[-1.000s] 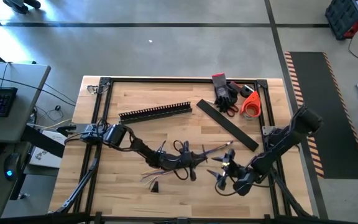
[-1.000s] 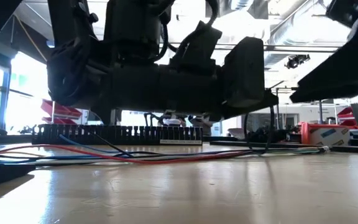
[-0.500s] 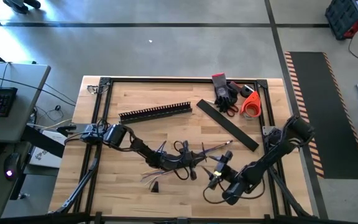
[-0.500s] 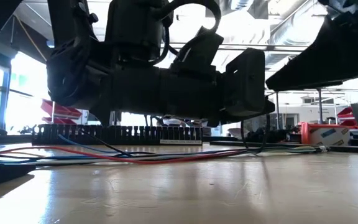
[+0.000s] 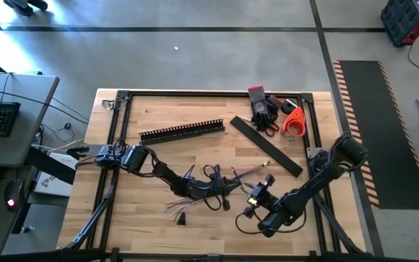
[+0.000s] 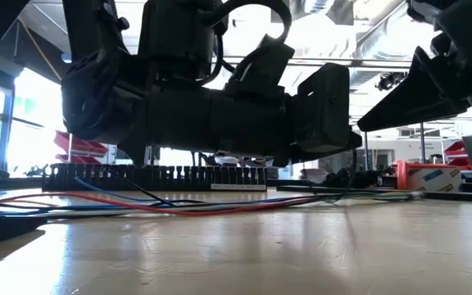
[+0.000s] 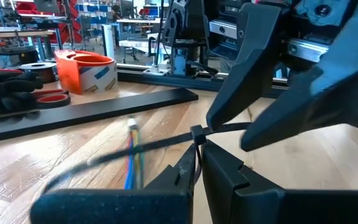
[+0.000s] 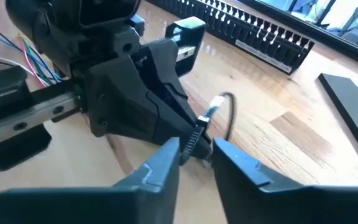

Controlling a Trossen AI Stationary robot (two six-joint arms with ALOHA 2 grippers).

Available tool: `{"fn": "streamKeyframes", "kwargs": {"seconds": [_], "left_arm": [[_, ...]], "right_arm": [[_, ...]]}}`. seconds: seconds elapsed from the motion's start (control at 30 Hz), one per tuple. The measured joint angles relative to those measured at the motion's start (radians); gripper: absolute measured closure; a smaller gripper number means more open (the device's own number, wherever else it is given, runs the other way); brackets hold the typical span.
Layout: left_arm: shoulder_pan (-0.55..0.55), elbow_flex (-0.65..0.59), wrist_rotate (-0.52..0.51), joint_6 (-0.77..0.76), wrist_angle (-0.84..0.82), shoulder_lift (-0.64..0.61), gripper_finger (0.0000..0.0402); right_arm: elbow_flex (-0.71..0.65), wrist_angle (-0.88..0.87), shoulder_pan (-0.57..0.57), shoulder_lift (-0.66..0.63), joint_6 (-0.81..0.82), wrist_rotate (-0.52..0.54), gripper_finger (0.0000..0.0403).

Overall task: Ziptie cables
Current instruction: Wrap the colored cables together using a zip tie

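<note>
The cables [image 5: 206, 182] lie splayed at the table's middle, dark with coloured strands [image 7: 131, 155]. My left gripper [image 7: 197, 165] reaches level from the table's left and is shut on a black ziptie [image 7: 197, 134] just above the wood. My right gripper [image 8: 196, 152] comes slanting down from the right. Its fingers stand close on either side of the ziptie's tail [image 8: 189, 146], with a narrow gap still showing. The two grippers meet tip to tip [image 5: 242, 196]. Whether the ziptie loops around the cables does not show. My left gripper pinches the ziptie just below its head [image 7: 196, 146] between its two shut fingers, coming level from the table's left. The head stands above the fingertips, clear of the table. My right gripper has the tail [image 7: 229, 127] between its fingers. The strap lies against one finger [image 8: 166, 158], and a gap shows beside the other.
A comb-toothed black rail [image 5: 182, 132] and a flat black strip [image 5: 265, 145] lie farther back. Black gloves [image 5: 262, 109], red-handled scissors and an orange tape roll [image 5: 294, 121] sit at the far right corner. A dark frame [image 5: 122, 98] borders the table.
My right gripper has shifted only slightly, close by my left gripper's tip. It has tipped and turned. Its fingers have closed from wide apart to a narrow gap around the ziptie's tail.
</note>
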Motion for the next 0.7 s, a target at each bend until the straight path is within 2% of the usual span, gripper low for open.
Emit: {"fn": "streamKeyframes", "kwargs": {"seconds": [0.13, 0.2, 0.4, 0.6, 0.7], "left_arm": [[-0.001, 0.000, 0.000, -0.002, 0.001, 0.000, 0.0401], [-0.001, 0.000, 0.000, -0.002, -0.002, 0.000, 0.0401], [-0.013, 0.000, 0.003, 0.010, -0.055, -0.001, 0.0395], [-0.058, -0.003, 0.024, 0.028, -0.165, -0.020, 0.0333], [-0.092, -0.009, 0.048, 0.101, -0.250, -0.077, 0.0306]], "right_arm": [[0.000, -0.008, -0.007, 0.000, -0.001, -0.014, 0.0380], [0.000, -0.008, -0.007, 0.000, -0.018, -0.014, 0.0396], [-0.001, -0.037, -0.006, 0.000, -0.022, -0.017, 0.0401], [-0.001, -0.095, -0.003, 0.000, -0.005, -0.074, 0.0403], [-0.001, -0.125, 0.003, 0.000, -0.008, -0.097, 0.0403]]}}
